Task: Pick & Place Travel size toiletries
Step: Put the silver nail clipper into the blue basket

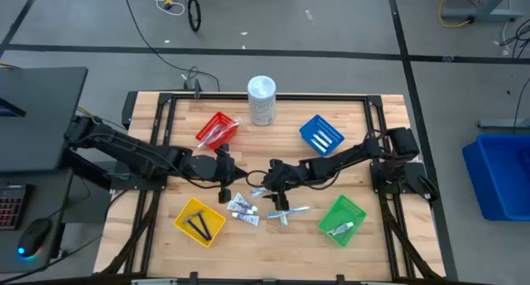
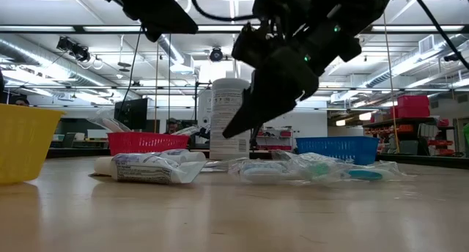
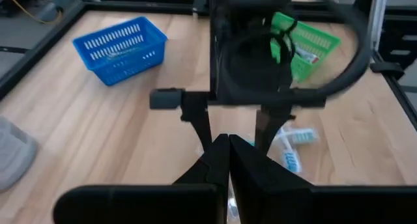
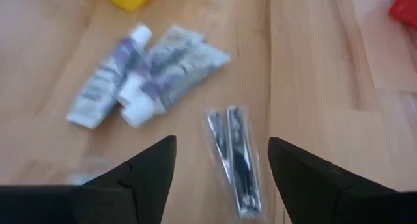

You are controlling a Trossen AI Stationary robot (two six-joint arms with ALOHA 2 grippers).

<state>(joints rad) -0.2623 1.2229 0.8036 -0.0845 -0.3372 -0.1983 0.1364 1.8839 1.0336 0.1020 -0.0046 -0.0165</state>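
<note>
Tubes (image 4: 140, 77), white with purple print, lie clustered beside a clear-wrapped black piece (image 4: 234, 155).

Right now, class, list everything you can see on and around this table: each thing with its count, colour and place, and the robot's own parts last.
Red basket: one, red, back left of the table, clear packets inside.
Blue basket: one, blue, back right, pale sticks inside.
Yellow basket: one, yellow, front left, thin black pieces inside.
Green basket: one, green, front right, one small tube inside.
Container: one, white, tall, back centre.
Tubes: about three, white with dark print, loose at front centre.
Clear packet: one, black pieces inside, below the right hand.
Toothbrushes: a few, pale blue and white, front centre.
Left hand: shut, empty, mid-table.
Right hand: open, above the loose items.
</note>
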